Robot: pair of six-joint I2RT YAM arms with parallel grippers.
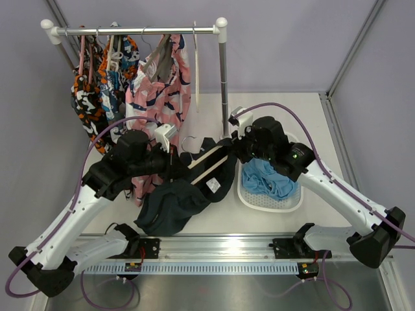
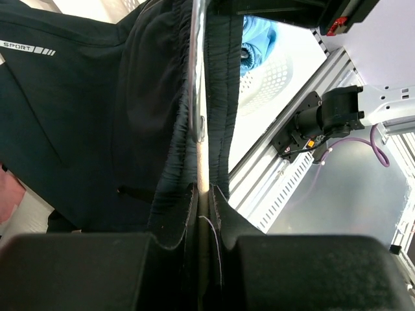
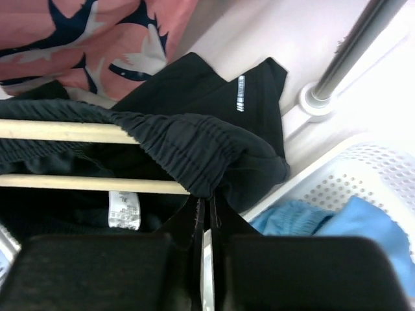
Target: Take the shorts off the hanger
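The dark navy shorts (image 1: 175, 202) hang by their waistband over a wooden hanger (image 1: 211, 160) held low above the table between my two grippers. My left gripper (image 1: 170, 159) is shut on the hanger's wooden bar (image 2: 202, 170), with the metal hook (image 2: 196, 78) just beyond and navy cloth (image 2: 78, 123) on both sides. My right gripper (image 1: 232, 150) is shut on the gathered waistband (image 3: 194, 152) at the hanger's right end; its jaws (image 3: 207, 199) pinch the cloth edge. The light sky-blue shorts (image 1: 267, 179) lie in the white basket (image 1: 293, 202), off any hanger.
A clothes rail (image 1: 139, 30) at the back holds a pink patterned garment (image 1: 159, 78), orange-black-white ones (image 1: 91, 91) and an empty hanger (image 1: 196, 65). The rail's upright pole (image 1: 224, 84) stands just behind my right gripper. The basket (image 3: 363, 170) sits close right of it.
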